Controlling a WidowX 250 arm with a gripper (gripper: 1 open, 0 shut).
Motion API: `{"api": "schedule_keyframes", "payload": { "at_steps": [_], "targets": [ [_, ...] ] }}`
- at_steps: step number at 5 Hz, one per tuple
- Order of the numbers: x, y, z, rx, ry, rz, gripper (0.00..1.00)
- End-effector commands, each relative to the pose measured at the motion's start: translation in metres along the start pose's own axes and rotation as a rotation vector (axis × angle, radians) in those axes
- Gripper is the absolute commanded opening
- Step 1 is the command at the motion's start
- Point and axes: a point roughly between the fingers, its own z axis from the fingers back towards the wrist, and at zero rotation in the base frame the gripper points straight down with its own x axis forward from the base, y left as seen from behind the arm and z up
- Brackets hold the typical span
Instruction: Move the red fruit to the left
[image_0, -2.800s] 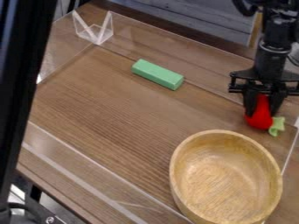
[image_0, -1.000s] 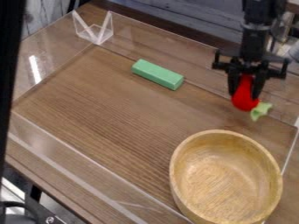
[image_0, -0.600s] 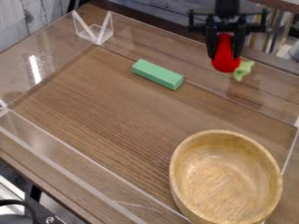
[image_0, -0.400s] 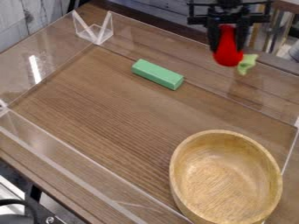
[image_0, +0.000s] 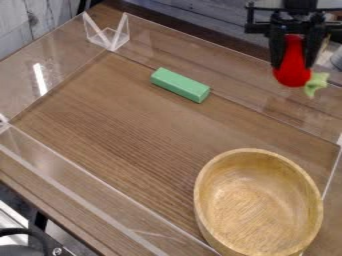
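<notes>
The red fruit (image_0: 291, 68), a small strawberry with a light green leafy end (image_0: 315, 87) sticking out to the lower right, hangs in the air at the top right, well above the wooden table. My gripper (image_0: 293, 57) points straight down and is shut on it, one dark finger on each side. Its upper part runs out of the top of the picture.
A flat green block (image_0: 179, 84) lies left of the gripper, near the middle of the table. A wooden bowl (image_0: 203, 190) fills the near right corner. A clear plastic stand (image_0: 107, 33) sits at the far left, and low clear walls (image_0: 30, 150) edge the table.
The gripper has lifted the red fruit off the table, first up and slightly left, then to the right in the picture. Block and bowl have not moved.
</notes>
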Motion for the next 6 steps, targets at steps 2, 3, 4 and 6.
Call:
{"api": "schedule_keyframes", "payload": {
  "at_steps": [2, 3, 4, 6],
  "targets": [
    [-0.016, -0.022, 0.016, -0.033, -0.057, -0.081, 0.00],
    [-0.023, -0.024, 0.012, -0.024, -0.049, -0.105, 0.00],
    [-0.028, -0.024, 0.006, -0.014, -0.039, -0.150, 0.00],
    [-0.024, -0.005, 0.018, -0.011, -0.044, -0.154, 0.00]
  ]
}}
